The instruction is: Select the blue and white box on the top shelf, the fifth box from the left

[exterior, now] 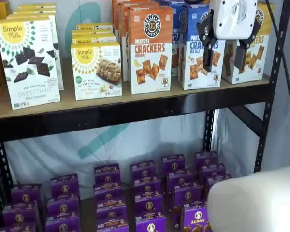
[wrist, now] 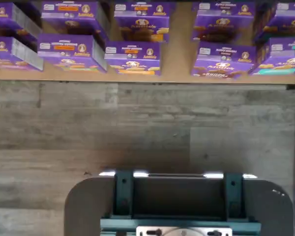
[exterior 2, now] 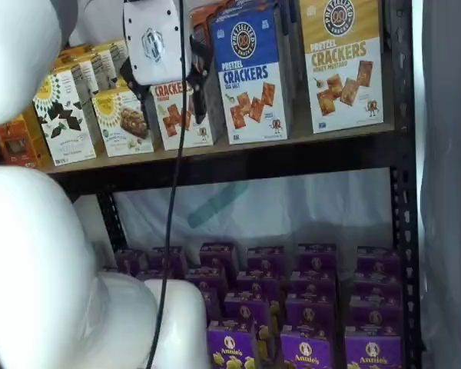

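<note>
The blue and white box (exterior: 195,72) stands upright on the top shelf (exterior: 135,110), between an orange Pretzel Crackers box (exterior: 151,48) and a yellow one (exterior: 258,53). It also shows in a shelf view (exterior 2: 250,77) above the black rail (exterior 2: 238,157). My gripper (exterior: 224,50) hangs at shelf height in front of the boxes, white body up, black fingers down. A clear gap shows between the fingers and nothing is in it. In a shelf view my gripper (exterior 2: 165,96) overlaps the orange box, left of the blue one. The wrist view does not show the box.
Simple Mills boxes (exterior: 29,63) fill the shelf's left part. Purple Annie's boxes (exterior: 145,193) stand in rows on the low board, also in the wrist view (wrist: 137,54). The white arm (exterior 2: 46,254) fills the near left. A dark mount with teal brackets (wrist: 179,206) sits over grey wood flooring.
</note>
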